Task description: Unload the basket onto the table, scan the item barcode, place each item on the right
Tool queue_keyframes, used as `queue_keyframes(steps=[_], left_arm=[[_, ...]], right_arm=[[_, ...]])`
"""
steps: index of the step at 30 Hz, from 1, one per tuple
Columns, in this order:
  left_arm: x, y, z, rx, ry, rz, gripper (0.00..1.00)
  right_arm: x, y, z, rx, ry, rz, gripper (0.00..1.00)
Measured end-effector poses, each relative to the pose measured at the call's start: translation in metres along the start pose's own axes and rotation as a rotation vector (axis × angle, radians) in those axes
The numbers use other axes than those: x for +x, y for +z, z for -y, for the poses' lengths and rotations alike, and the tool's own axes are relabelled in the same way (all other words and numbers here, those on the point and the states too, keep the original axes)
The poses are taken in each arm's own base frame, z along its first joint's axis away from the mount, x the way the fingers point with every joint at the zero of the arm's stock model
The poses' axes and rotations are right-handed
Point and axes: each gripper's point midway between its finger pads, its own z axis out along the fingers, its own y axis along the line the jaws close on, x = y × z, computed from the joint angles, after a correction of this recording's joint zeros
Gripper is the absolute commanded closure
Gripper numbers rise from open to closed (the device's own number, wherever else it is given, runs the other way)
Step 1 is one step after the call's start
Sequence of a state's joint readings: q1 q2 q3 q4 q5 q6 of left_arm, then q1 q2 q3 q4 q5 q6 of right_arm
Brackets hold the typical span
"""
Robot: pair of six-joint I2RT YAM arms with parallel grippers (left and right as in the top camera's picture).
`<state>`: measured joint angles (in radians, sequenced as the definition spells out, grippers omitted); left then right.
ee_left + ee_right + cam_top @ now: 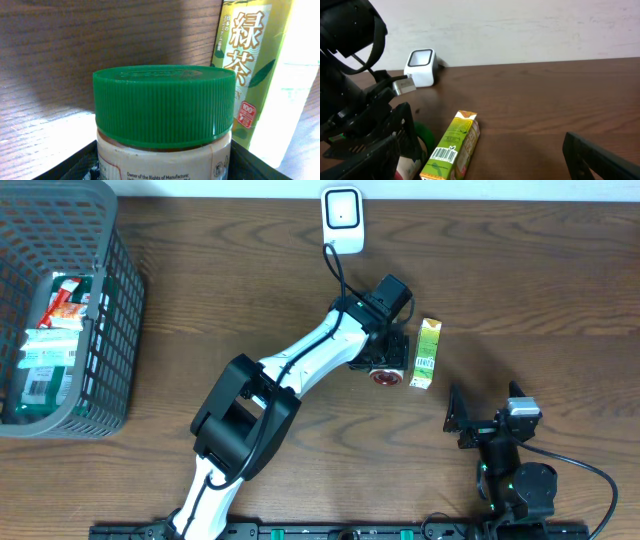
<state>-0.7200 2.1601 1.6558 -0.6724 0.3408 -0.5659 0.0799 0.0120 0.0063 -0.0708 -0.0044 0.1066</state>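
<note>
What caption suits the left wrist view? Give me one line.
The left gripper holds a green-lidded jar beside a green tea carton on the wooden table.

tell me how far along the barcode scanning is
Done: nothing shows as scanned; whether the packets in the basket were scanned is unclear. In hand: the left gripper looks closed on the green-lidded jar, low beside the tea carton, well short of the scanner. Left: bring the jar's barcode to the scanner, then probably the carton. The right gripper sits open and empty.
</note>
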Motion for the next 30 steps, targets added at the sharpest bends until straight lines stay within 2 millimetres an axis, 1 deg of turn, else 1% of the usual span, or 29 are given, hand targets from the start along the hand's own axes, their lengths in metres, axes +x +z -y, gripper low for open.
queue_keyframes(steps=[3,7,14,23,30], left_arm=[[-0.001,0.0,0.002,0.013,-0.012,0.001,0.31],[-0.009,-0.001,0.006,0.033,-0.015,0.032,0.31],[-0.013,-0.001,0.003,0.008,-0.044,0.057,0.31],[-0.009,0.0,0.008,0.027,-0.069,0.041,0.31],[-0.004,0.001,0.007,0.021,-0.099,0.02,0.31]], right_arm=[[0.0,0.0,0.0,0.0,0.0,0.0,0.01],[0.0,0.0,0.0,0.0,0.0,0.0,0.01],[0.0,0.0,0.0,0.0,0.0,0.0,0.01],[0.0,0.0,0.0,0.0,0.0,0.0,0.01],[0.0,0.0,0.0,0.0,0.0,0.0,0.01]])
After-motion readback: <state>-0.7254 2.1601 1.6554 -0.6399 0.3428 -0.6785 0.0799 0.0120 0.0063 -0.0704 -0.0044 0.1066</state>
